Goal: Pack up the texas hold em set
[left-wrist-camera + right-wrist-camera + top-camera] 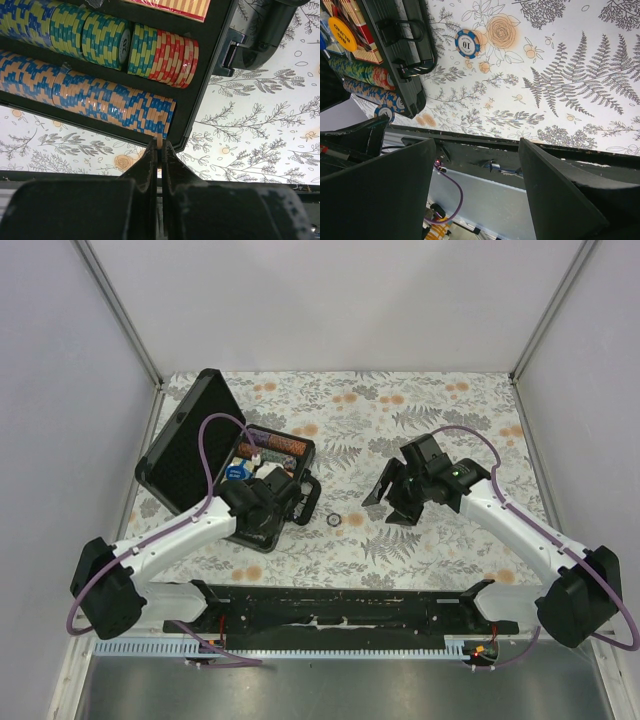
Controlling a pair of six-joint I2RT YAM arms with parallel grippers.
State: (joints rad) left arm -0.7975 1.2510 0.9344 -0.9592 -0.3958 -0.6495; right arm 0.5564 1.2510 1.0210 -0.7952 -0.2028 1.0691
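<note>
My left jaws (160, 146) are pressing fully together on the thin edge of an orange and blue round poker chip (159, 142). They are holding it upright at the end of the orange and blue chip row (100, 100), right by the near wall of the open black hinged briefcase (200, 95). I cannot tell whether the chip is sitting inside the slot or over the rim, and I am judging that to be the risk. If I am letting go here, it may be tipping outward onto the floral-patterned bench (260, 130), or falling flat across the row instead of standing in it. With so little of the chip pinched, any nudge against the wall could be twisting it out of the grip. My right jaws (476, 150) are standing wide and empty above the bench. A loose blue and white round chip marked 10 (467, 44) is lying well apart from them, near the briefcase's black handle (311, 502). By reaching for it while my left arm is working at that same corner, I am risking a clash between the arms or a bump that shifts the case.
</note>
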